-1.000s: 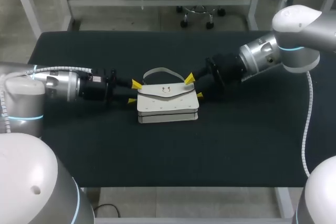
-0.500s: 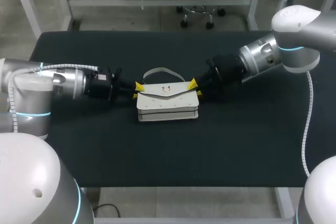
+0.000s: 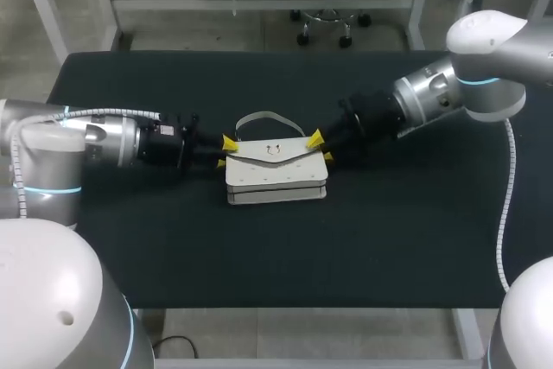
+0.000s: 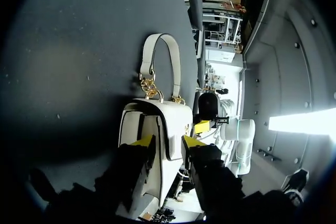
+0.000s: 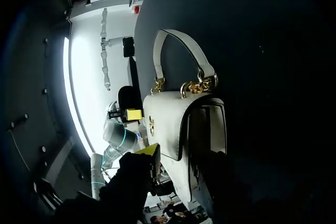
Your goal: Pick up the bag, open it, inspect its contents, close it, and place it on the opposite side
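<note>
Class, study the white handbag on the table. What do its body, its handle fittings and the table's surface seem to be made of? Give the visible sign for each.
Bag body: smooth white leather or an imitation, the look leaves it open; faint sheen, stiff folded flap.
Handle fittings: gold-coloured metal chain links, polished, glinting.
Table surface: matte black cloth or mat; no reflections show.

Head view: even overhead light. Dark matte table [image 3: 389, 239] swallows it; white bag [image 3: 276, 172] stands out bright, thin soft shadow along its near edge. Wrist views: dim, broad soft shadow beside bag, hard blown-out glare past bag, worst in right wrist view.
</note>
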Controlling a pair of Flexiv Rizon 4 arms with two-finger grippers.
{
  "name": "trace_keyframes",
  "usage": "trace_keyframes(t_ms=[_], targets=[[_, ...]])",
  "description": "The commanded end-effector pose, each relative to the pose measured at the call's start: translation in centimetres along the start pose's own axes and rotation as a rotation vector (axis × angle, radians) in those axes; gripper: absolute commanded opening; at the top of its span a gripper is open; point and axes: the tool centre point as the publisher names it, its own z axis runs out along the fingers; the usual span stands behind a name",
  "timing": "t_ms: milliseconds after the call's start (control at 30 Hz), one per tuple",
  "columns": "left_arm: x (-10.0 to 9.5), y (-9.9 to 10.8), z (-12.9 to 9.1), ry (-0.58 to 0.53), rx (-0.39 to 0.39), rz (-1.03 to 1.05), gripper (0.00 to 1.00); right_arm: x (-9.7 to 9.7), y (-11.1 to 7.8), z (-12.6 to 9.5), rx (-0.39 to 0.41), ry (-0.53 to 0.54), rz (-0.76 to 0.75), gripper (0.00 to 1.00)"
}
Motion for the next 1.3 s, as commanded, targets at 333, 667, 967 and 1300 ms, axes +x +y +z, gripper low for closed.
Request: trace_keyframes(t_ms=[333,667,967,1300], targets=[[-0.2,0.3,0.0,-0.002,0.010,0.020,0.00,0.0,0.1,0.5,-0.007,-0.001,0.015,0.04],[-0.6,0.4,-0.1,0.009,0.008,0.033,0.00,-0.4,0.1,0.6,-0.022,0.010,0.034,0.00],[0.5,1.4,-0.9,0.038,0.028,0.052,1.00,0.3,-0.4,-0.6,-0.035,0.020,0.020,1.00],[1.0,3.5,-2.6,0.040,0.071,0.039,1.00,0.5,-1.1,-4.0,-0.071,-0.049,0.000,1.00]])
